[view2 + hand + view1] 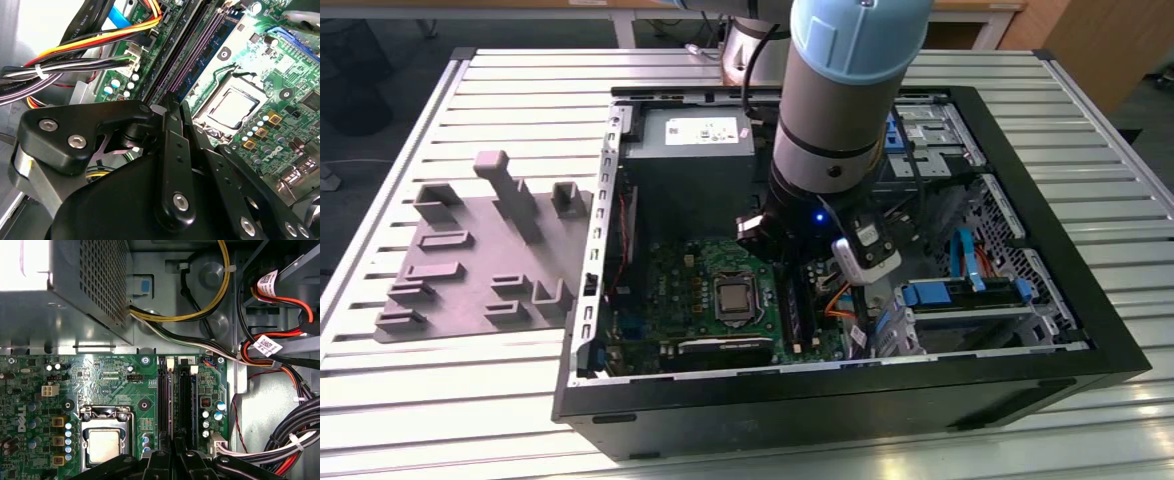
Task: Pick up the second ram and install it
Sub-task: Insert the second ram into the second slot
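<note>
Ram stick (171,405) stands edge-on in slot, frame centre; gripper (175,452) fingers pinched on its end, likely seating it.

I see green motherboard (115,385), black slots (172,400), black gripper (175,452), yellow, red, orange wires (95,42), grey jig (480,255), pale blue arm (854,40), black case (854,400).

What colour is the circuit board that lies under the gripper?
Green; the circuit board shows best in the first wrist view, with the gripper above it.
</note>
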